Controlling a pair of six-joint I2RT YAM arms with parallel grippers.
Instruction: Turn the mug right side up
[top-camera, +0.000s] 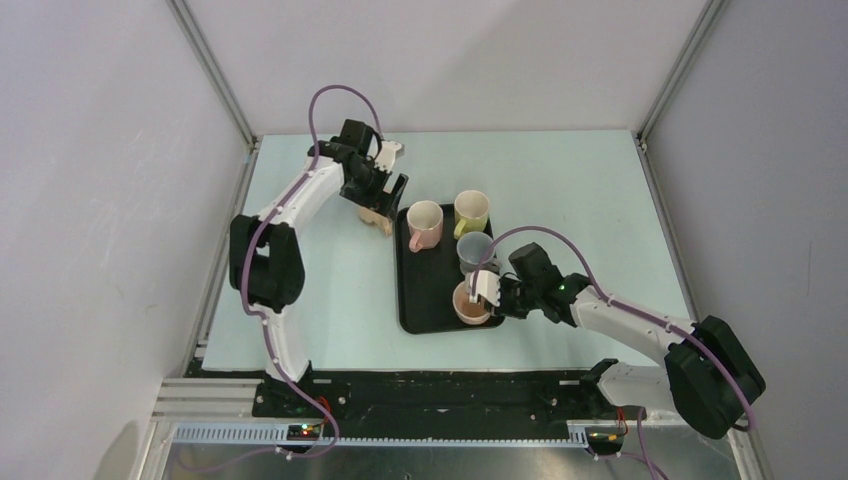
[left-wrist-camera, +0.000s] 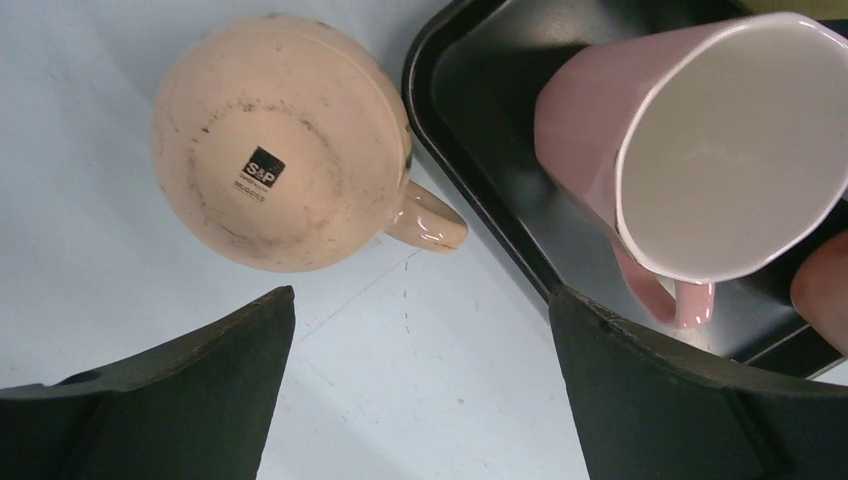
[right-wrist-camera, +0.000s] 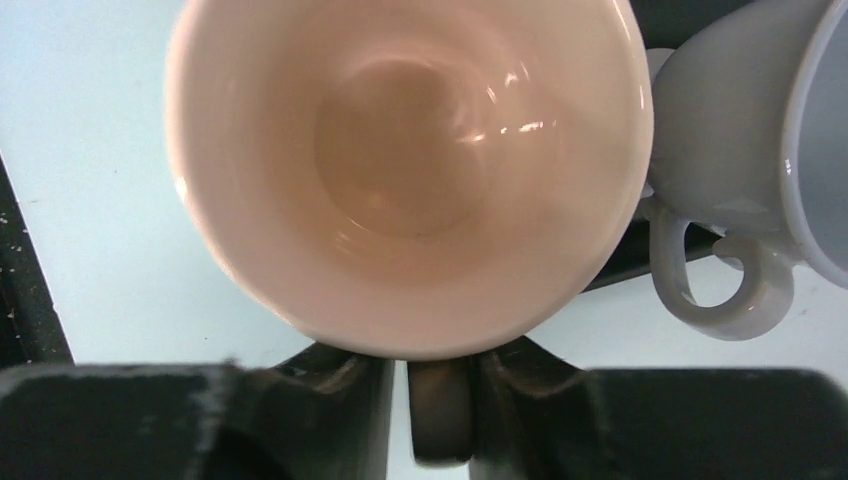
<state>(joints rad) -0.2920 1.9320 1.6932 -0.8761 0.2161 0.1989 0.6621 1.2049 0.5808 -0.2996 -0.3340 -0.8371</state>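
Note:
A peach mug (top-camera: 375, 216) stands upside down on the table just left of the black tray (top-camera: 420, 300). In the left wrist view its base (left-wrist-camera: 280, 140) faces up, with its handle pointing toward the tray (left-wrist-camera: 480, 90). My left gripper (top-camera: 392, 190) hovers above it, open and empty (left-wrist-camera: 420, 300), with the mug beyond the fingertips. My right gripper (top-camera: 487, 290) is opening around the handle of a second peach mug (top-camera: 470, 303) at the tray's front right. That mug's mouth faces up (right-wrist-camera: 410, 160), and its handle sits between the fingers (right-wrist-camera: 438, 370).
On the tray stand an upright pink mug (top-camera: 424, 225) (left-wrist-camera: 720, 150), a yellow mug (top-camera: 471, 210) and a grey mug (top-camera: 476, 250) (right-wrist-camera: 760, 130) close beside the second peach mug. The enclosure's walls and frame posts ring the table.

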